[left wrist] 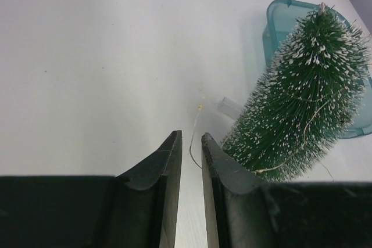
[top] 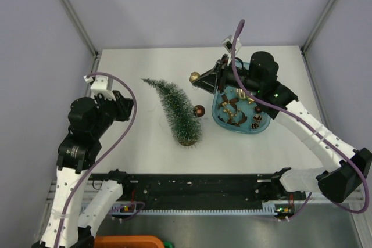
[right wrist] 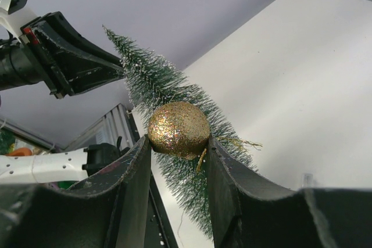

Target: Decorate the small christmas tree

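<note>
On the white surface (top: 133, 74), the small christmas tree (top: 177, 108) stands on its base beside the blue tray (left wrist: 278, 21), the right gripper (right wrist: 177, 140) is clamped on a gold glitter ball (right wrist: 178, 129) near the tree, and the left gripper (left wrist: 192, 137) is nearly closed around a thin wire (left wrist: 193, 126), its hold undeterminable.

A white table (top: 244, 155) fills the middle, evenly lit, with only soft shadows. Pale lilac-grey wall panels (top: 174, 4) enclose its far, left and right sides and meet at slanting aluminium posts (top: 71, 13). A grey metal ledge (top: 232, 230) runs along the near edge.
</note>
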